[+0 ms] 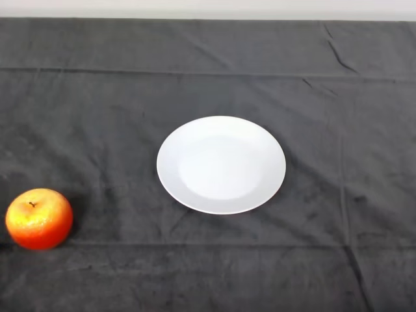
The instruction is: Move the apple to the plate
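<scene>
Nearest the camera, dark-grey cloth covers the bench, creased throughout. On it a round white glossy plate lies flat, bare. Well apart, toward the near left edge, a round red-orange apple sits stem-up, its axis roughly vertical. No robot hand shows, so its state and relative places cannot be told. Being round, the apple could roll off the bench's left side if nudged.

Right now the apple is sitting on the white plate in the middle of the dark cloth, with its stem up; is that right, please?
Not quite. The apple is not on the white plate; it sits on the dark cloth near the left edge, apart from the plate, which holds nothing. The head view shows this. The rest stands: stem up, plate mid-cloth.
</scene>
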{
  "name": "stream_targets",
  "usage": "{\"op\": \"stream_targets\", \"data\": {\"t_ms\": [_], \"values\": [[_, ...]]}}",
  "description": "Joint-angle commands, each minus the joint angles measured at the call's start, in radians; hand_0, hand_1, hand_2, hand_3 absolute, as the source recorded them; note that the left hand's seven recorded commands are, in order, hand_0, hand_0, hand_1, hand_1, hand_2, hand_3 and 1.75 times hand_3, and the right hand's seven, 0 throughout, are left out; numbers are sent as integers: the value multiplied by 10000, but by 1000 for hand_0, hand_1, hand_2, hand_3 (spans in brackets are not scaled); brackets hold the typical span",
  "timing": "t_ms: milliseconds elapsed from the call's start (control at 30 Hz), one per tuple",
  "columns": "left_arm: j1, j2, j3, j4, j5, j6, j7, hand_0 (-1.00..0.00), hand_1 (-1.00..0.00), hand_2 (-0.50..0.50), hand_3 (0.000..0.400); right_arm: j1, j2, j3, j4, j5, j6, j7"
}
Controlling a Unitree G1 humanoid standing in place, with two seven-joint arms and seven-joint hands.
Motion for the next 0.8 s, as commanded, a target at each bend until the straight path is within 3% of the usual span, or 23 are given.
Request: {"op": "stream_targets", "data": {"t_ms": [33,433,800], "values": [[-140,-206,-345,-344,147,-215,167,0,0,0,0,-41,-100,-58,253,31,17,49],[349,-641,-1075,-1481,689,-107,378,0,0,0,0,-35,-91,-58,235,29,15,40],[753,-942,-1924,-2724,1116,508,612,0,0,0,0,-24,-76,-56,202,28,14,23]]}}
